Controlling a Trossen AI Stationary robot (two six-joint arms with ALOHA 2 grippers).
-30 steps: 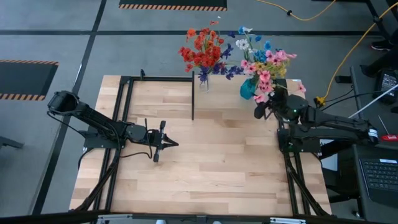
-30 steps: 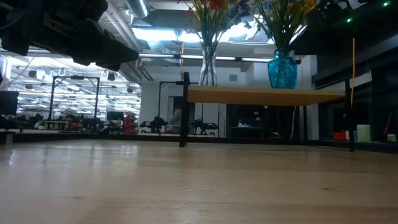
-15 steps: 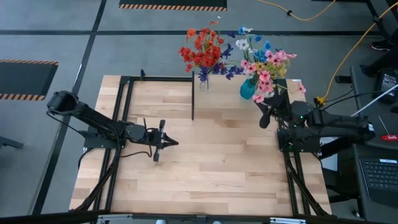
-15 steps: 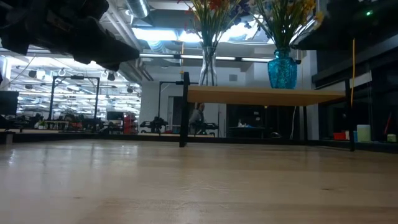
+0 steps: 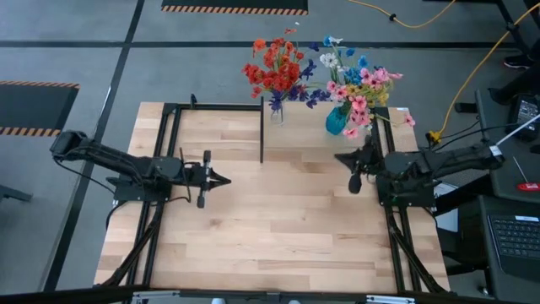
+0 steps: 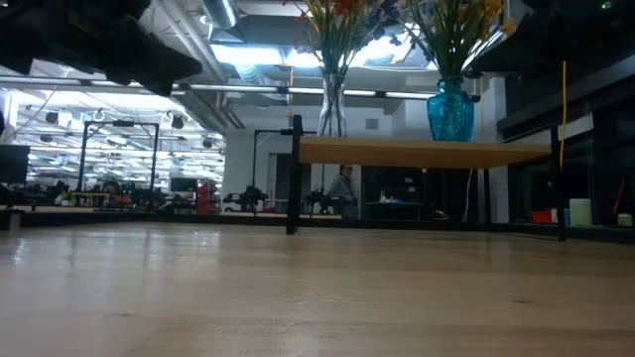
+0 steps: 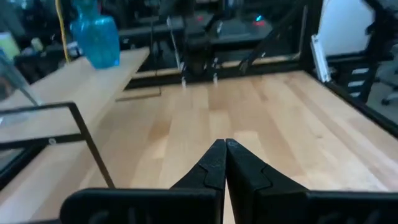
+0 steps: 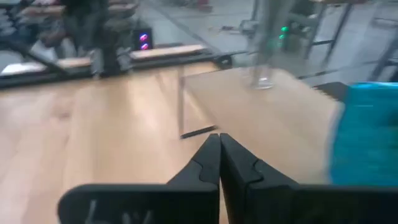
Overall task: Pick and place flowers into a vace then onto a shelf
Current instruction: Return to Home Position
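The shelf (image 5: 325, 139) stands at the table's far side on black legs and also shows in the low view (image 6: 427, 152). On it stand a clear vase (image 5: 276, 111) with red and orange flowers (image 5: 274, 69) and a blue vase (image 5: 337, 121) with pink, white and blue flowers (image 5: 361, 89). My left gripper (image 5: 226, 180) is shut and empty over the table's left middle; its wrist view (image 7: 225, 144) shows the fingers together. My right gripper (image 5: 339, 157) is shut and empty at the shelf's near edge, just near of the blue vase (image 8: 367, 134); its fingers (image 8: 219, 137) are together.
A black metal frame (image 5: 169, 143) runs along the table's left and far sides, and another (image 5: 396, 228) along the right. Open tabletop (image 5: 287, 228) lies between the arms and toward the near edge. A person (image 6: 344, 188) walks in the room behind the table.
My right gripper has drawn back from the blue vase's flowers, toward the table's near edge and a little left. My left gripper has gone toward the table's left edge and a little far. Both vases and their flowers have stayed where they were.
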